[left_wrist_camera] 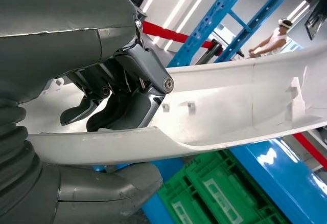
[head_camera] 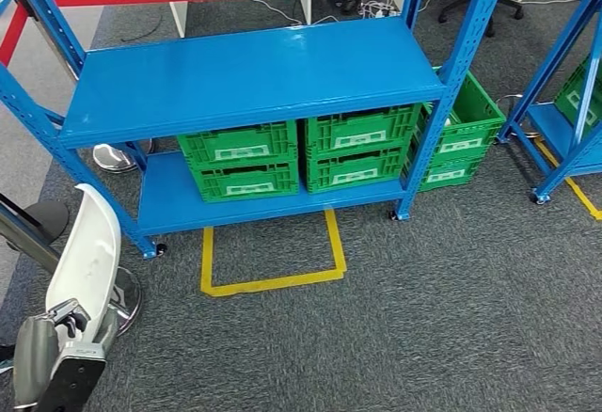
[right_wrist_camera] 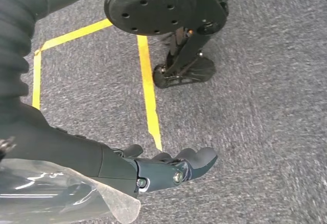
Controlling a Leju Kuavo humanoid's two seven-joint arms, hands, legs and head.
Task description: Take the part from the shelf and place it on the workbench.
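The left hand [head_camera: 64, 337] holds a long, curved white plastic part [head_camera: 88, 247] (smooth, glossy, with small moulded tabs inside), its fingers [left_wrist_camera: 115, 109] clamped on the rim, low beside the blue steel shelf [head_camera: 248, 78]. The right hand [right_wrist_camera: 162, 170] hangs over grey carpet [right_wrist_camera: 250, 106], fingers extended, holding nothing.

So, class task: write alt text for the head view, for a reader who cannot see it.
The robot's left hand holds a curved white part at lower left. Ahead stands a blue shelf with green crates on its lower level, above a yellow floor outline on grey carpet.
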